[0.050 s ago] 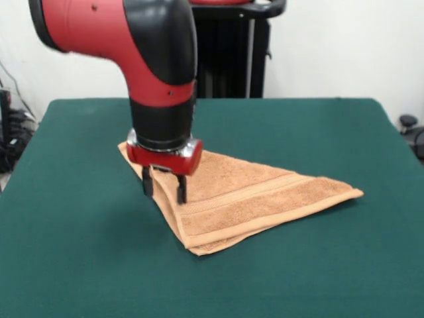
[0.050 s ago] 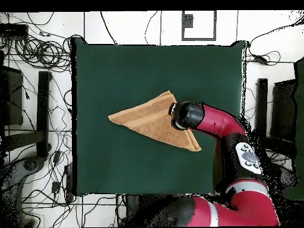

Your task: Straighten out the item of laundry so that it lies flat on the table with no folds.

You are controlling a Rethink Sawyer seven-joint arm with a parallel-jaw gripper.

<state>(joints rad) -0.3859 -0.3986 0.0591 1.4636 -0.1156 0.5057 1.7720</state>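
The tan-orange towel [image 1: 252, 195] lies near the middle of the green table [image 1: 73, 258], folded over into a triangle with its layers stacked along the near edge. Its long point reaches toward the right in the front view. My gripper [image 1: 164, 192] hangs over the towel's left folded edge and is open, its two dark fingers [image 1: 180, 189] apart with nothing between them. One finger is over the cloth, the other just off its edge. In the overhead view the towel [image 2: 145, 119] shows as the same triangle on the table [image 2: 119, 65], and the arm's wrist [image 2: 183, 114] hides the gripper.
The arm's elbow [image 2: 249, 155] reaches over the table's right edge in the overhead view. Cables [image 2: 35, 50] and dark stands [image 2: 43, 113] lie on the floor round the table. A black frame [image 1: 232, 53] stands behind the far edge.
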